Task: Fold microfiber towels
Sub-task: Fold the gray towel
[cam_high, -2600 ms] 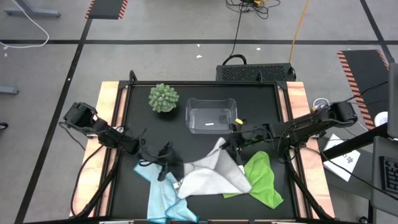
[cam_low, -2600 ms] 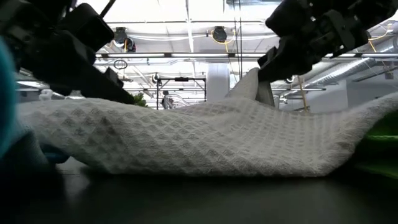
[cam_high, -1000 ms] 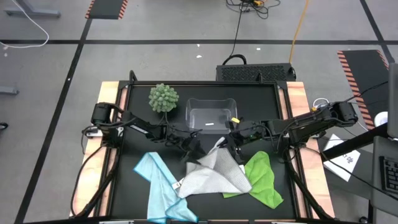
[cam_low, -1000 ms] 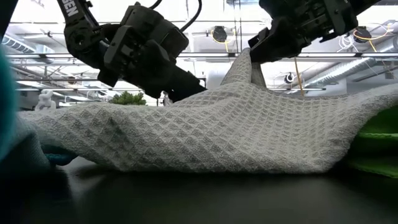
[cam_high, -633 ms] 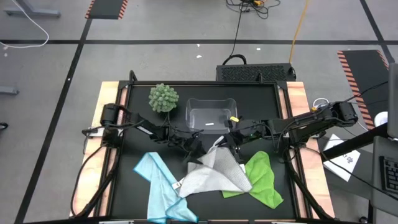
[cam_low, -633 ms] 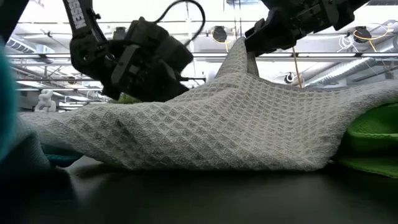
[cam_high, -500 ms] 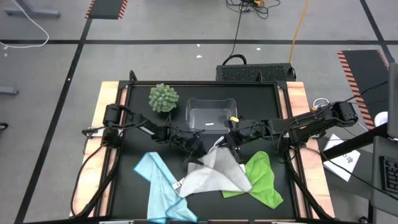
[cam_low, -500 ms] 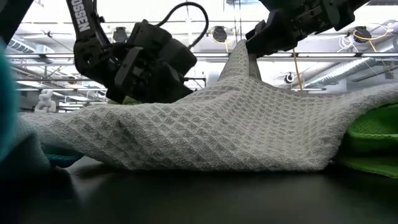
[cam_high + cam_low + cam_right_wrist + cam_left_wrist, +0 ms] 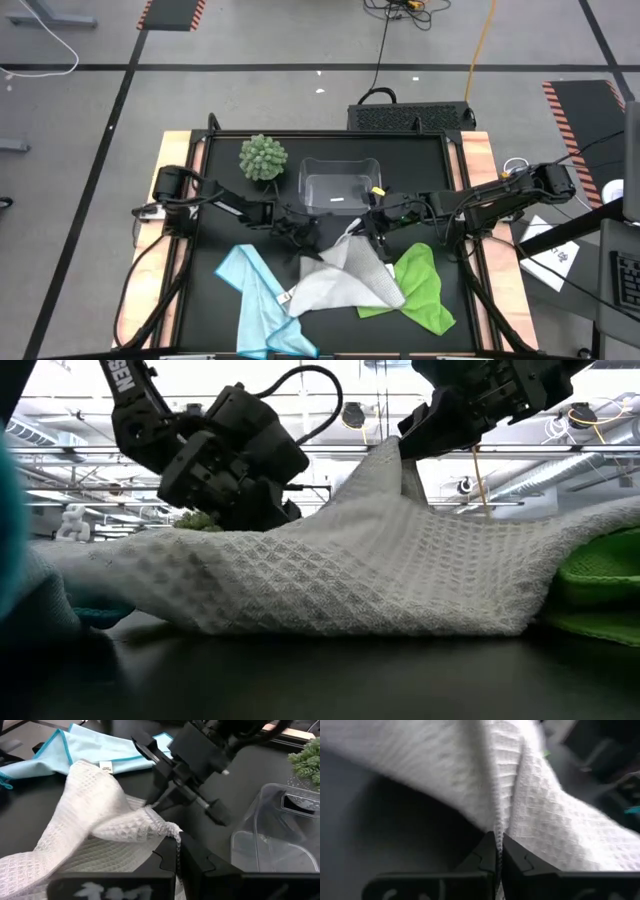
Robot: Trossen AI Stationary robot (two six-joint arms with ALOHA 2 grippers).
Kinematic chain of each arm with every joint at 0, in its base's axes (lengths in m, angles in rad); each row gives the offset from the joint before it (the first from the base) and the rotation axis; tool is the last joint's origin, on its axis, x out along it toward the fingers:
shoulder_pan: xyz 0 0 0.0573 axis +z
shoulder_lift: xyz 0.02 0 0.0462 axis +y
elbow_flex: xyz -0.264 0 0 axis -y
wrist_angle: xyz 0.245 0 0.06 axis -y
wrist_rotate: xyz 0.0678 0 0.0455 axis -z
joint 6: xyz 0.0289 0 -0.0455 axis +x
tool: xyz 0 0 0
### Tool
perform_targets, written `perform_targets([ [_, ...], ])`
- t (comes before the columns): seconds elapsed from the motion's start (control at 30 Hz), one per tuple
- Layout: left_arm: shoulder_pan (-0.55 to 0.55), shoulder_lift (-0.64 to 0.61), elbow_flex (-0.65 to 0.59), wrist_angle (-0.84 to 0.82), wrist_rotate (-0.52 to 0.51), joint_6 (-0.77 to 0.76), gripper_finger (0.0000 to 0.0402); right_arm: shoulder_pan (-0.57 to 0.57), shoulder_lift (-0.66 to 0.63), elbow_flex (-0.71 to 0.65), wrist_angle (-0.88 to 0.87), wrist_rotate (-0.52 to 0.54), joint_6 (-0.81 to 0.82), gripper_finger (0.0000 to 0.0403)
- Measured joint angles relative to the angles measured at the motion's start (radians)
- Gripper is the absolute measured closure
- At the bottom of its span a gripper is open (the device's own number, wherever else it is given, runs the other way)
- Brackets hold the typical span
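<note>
Jaws pressed together on both arms, each pinching the white towel (image 9: 335,280): your left gripper (image 9: 498,851) has a fold of waffle-weave edge nipped between its fingers, clear in the left wrist view, and your right gripper (image 9: 177,851) has a corner of the same cloth caught the same way in the right wrist view. From above, the left gripper (image 9: 303,238) sits at the towel's far left edge and the right gripper (image 9: 362,228) at its far corner, the two near each other in mid-counter, just in front of the clear plastic bin (image 9: 341,184). From the low view, the towel (image 9: 380,570) rises to a peak under the right gripper (image 9: 410,445), while the left gripper (image 9: 270,510) holds a lower part of the edge; the rest of the cloth drapes down onto the black counter (image 9: 220,200). The light blue towel (image 9: 262,300), white tag showing, lies crumpled at the left of the white one, touching it. The lime green towel (image 9: 422,290) lies at the right, its edge tucked under the white one. The round green spiky plant (image 9: 262,157) stands beside the bin, well apart from the towels.
</note>
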Motion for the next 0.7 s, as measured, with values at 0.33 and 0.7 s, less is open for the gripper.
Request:
perform_targets([
  [0.33, 0.002, -0.311, 0.0, -0.428, -0.217, 0.067, 0.0399, 0.0, 0.0, 0.0, -0.023, 0.003, 0.015, 0.0403],
  [0.7, 0.051, -0.329, 0.0, -0.502, -0.243, 0.063, 0.04, -0.001, 0.0, 0.0, -0.043, 0.13, 0.043, 0.0403],
])
